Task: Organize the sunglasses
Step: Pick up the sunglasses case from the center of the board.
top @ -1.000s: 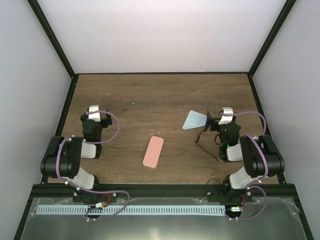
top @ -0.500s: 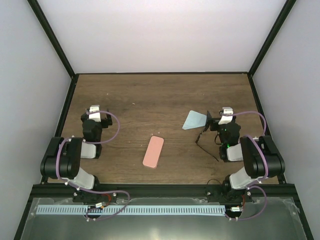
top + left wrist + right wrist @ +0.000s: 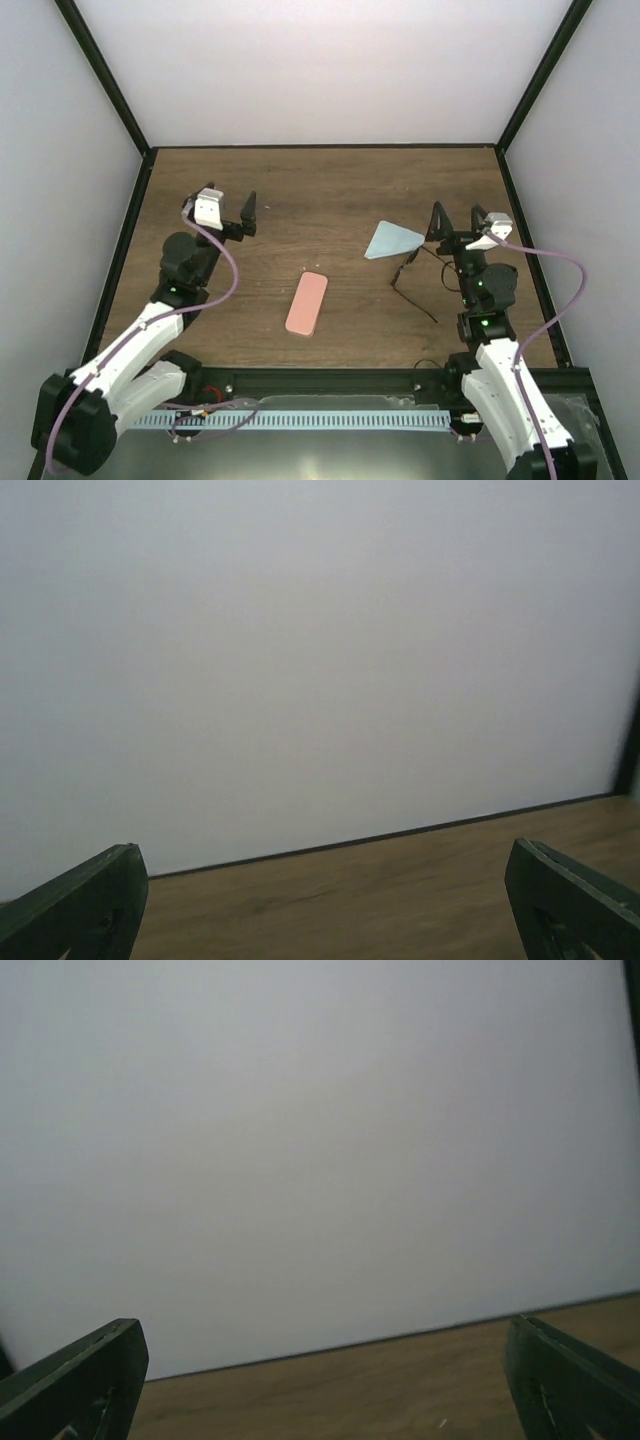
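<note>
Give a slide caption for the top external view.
Left tool and right tool open; sunglasses, blue cloth and pink case lie on the wooden table.

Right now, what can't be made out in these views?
The sunglasses: top view, too small and thin to tell folded from open.
The pink case: top view, too small to show a seam or latch.
Both wrist views: aimed at the wall above a strip of table; neither item appears.

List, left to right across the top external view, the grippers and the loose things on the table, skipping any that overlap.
Left gripper, pink case, sunglasses, right gripper. The blue cloth overlaps the sunglasses, so it is left out.
</note>
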Action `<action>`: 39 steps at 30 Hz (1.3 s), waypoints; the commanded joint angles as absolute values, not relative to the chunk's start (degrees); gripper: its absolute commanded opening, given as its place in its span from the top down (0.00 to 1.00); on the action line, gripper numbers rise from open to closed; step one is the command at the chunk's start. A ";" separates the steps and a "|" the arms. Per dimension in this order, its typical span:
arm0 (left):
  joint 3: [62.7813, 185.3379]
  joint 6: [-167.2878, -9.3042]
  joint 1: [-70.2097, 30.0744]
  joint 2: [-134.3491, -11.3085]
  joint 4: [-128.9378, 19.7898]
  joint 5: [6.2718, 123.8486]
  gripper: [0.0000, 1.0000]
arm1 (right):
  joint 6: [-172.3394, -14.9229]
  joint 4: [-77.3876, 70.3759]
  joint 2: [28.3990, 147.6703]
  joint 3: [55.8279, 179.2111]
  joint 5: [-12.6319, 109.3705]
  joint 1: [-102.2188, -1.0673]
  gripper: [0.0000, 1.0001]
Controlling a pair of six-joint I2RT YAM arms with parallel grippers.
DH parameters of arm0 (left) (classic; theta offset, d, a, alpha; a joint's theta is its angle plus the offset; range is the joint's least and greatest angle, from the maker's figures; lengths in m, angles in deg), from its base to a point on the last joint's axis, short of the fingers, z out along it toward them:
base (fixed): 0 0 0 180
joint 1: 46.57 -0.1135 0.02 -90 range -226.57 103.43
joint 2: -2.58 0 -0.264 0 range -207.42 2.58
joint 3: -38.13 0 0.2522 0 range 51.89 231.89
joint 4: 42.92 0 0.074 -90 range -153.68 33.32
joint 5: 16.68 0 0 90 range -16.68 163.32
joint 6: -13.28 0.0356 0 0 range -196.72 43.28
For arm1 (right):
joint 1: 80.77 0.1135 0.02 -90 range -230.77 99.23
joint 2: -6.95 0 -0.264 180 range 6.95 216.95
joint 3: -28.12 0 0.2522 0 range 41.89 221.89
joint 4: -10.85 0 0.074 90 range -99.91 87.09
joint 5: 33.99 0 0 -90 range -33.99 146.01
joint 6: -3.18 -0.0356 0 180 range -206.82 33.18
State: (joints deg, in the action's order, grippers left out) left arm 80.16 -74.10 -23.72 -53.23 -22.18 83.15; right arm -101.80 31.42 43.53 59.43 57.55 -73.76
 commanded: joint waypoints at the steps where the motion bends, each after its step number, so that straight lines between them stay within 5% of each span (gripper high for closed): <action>1: 81.15 -81.75 -23.36 -46.37 -31.81 64.24 0.00 | -118.34 14.83 36.73 60.14 50.59 -73.39 0.00; 3: 80.08 -92.24 -23.34 -42.63 -30.33 61.86 0.00 | -120.03 13.12 35.26 61.50 41.85 -73.39 0.00; 7: 93.14 -106.96 -23.13 -43.32 -59.81 73.92 0.00 | -119.59 1.42 45.45 71.77 28.36 -73.34 0.00; 10: 92.75 -105.21 -22.80 -45.76 -60.80 71.33 0.00 | -120.15 -12.34 62.05 81.98 28.99 -73.30 0.00; 13: 88.53 -107.23 -21.84 -50.60 -56.62 68.89 0.00 | -119.68 -5.95 72.00 81.38 17.87 -72.69 0.00; 18: 90.66 -103.62 -16.06 -63.99 -54.92 68.18 0.00 | -116.61 -7.15 77.58 85.31 26.33 -65.92 0.00; 24: 94.66 -93.93 -2.69 -70.40 -59.29 86.02 0.00 | -117.07 -3.32 72.27 79.52 35.57 -62.49 0.00; 30: 97.50 -90.89 -0.37 -73.45 -64.86 85.21 0.00 | -115.14 0.35 76.68 77.46 40.10 -62.46 0.07; 39: 102.57 -91.04 1.23 -81.80 -70.57 84.39 0.00 | -113.81 0.65 83.75 79.11 42.06 -62.40 0.00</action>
